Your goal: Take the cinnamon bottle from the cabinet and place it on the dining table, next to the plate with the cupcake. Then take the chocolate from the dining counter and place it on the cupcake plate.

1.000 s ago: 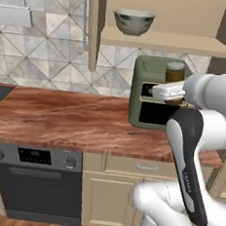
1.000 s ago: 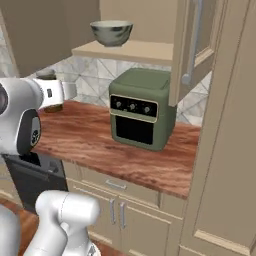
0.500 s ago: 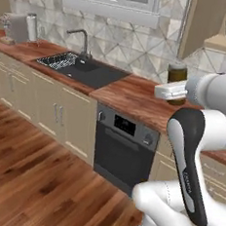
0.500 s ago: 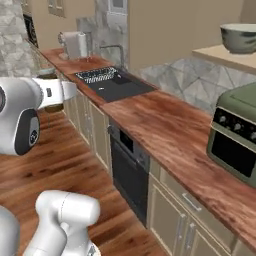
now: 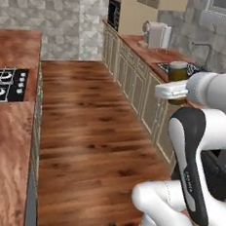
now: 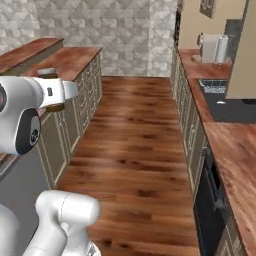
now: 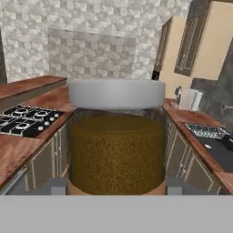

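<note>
The cinnamon bottle, a small jar of brown powder with a pale lid, fills the middle of the hand view. My gripper is shut on it, one finger at each side of its base. In the left base view the cinnamon bottle stands upright above the white hand, held by the gripper at chest height over the aisle. From the right base view its lid peeks above the hand. The plate, cupcake and chocolate are out of view. Whether the raised reddish-brown top at far left is the dining table I cannot tell.
An island with a black cooktop runs along the left. A wood counter with a sink and a white appliance lines the right. A wood-floor aisle lies between them, ending at a tiled wall.
The whole scene has swung round with the base, from the oven counter and sink to the aisle and island. The bottle stays in the gripper.
</note>
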